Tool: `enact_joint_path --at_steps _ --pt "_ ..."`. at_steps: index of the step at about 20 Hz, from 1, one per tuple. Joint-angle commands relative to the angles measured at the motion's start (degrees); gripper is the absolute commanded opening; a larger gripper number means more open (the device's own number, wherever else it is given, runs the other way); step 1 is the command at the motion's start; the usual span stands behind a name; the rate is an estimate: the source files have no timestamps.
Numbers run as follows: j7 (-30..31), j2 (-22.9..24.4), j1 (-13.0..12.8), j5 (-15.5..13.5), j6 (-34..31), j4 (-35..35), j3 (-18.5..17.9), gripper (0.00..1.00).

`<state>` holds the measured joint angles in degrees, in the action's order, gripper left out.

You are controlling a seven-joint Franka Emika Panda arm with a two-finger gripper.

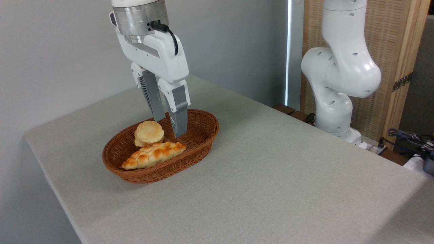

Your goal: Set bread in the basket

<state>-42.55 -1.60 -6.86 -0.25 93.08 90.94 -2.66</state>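
A pale woven cloth covers the table. In the oval wicker basket lies a braided golden loaf, and just behind it the bread — round, with a cracked flat top. Above, the gripper hangs with ribbed grey fingers spread, holding nothing — its wrist is cut off at the top edge.

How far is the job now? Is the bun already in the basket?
Done: the bun lies inside the basket, leaning against the braided loaf.
In hand: nothing; the gripper is open and empty, its fingers apart just right of the bun and not touching it.
Left: probably only lifting the arm clear of the basket.
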Motion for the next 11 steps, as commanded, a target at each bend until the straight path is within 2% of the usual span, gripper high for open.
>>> enact_joint_path --at_steps 1,11 --pt "0.80 0.98 -0.88 -0.89 -1.06 0.81 -1.04 1.00" --pt "1.85 1.16 -0.79 -0.72 -1.15 0.64 -1.56 1.00"
